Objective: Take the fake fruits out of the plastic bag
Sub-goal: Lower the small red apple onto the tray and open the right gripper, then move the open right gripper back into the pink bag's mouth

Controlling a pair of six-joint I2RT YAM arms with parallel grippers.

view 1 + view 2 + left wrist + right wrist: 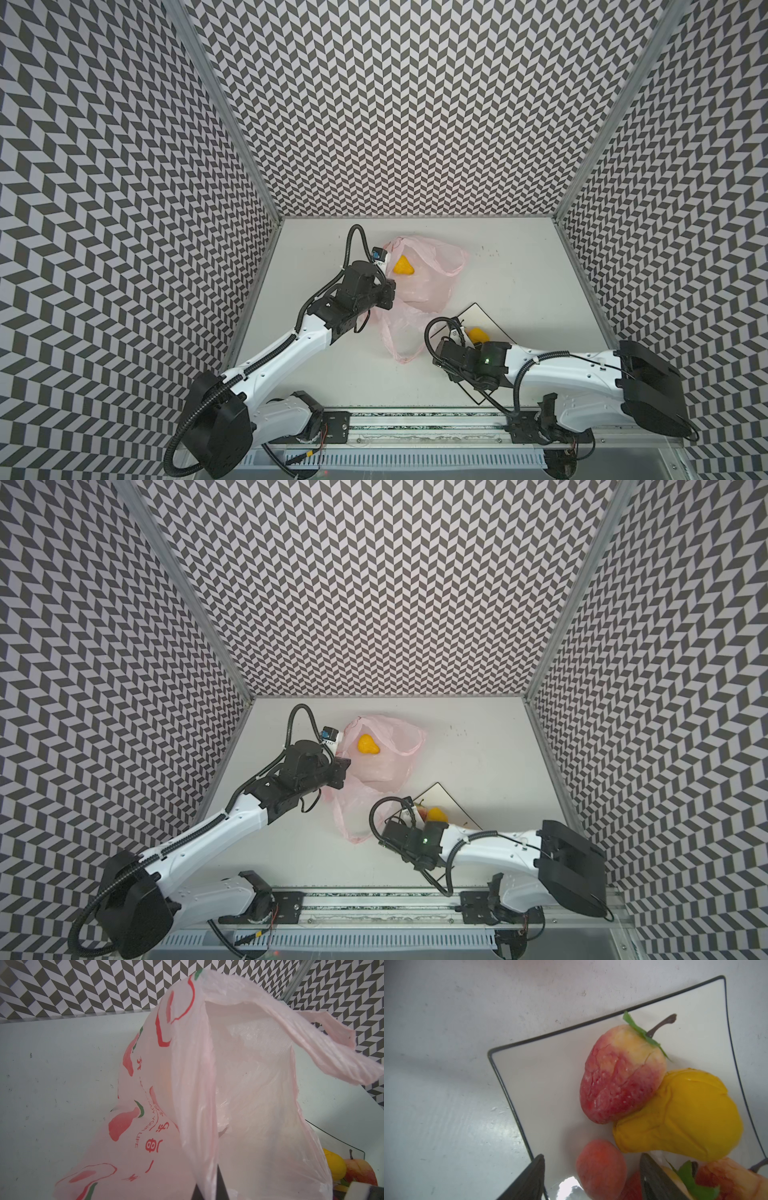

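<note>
Now, right gripper (591, 1156): jaws spread, hanging low over the plate (542, 1068). A round pink fruit (601, 1167) lies loose between them (neither jaw visibly touches it). Beside it on the plate, a red stemmed fruit (620, 1076) touches a yellow pear (683, 1113). More red fruit sits under the gripper, count unclear.

Left gripper (208, 1188): pressed together on a fold of the plastic bag (249, 1105), holding its mouth up. The bag lies off the plate, near its far corner, on the table (519, 270). One yellow fruit (404, 266) shows inside the bag in both top views.

Judgement: mostly done. At least that one fruit is left, and others may be hidden in the folds.
</note>
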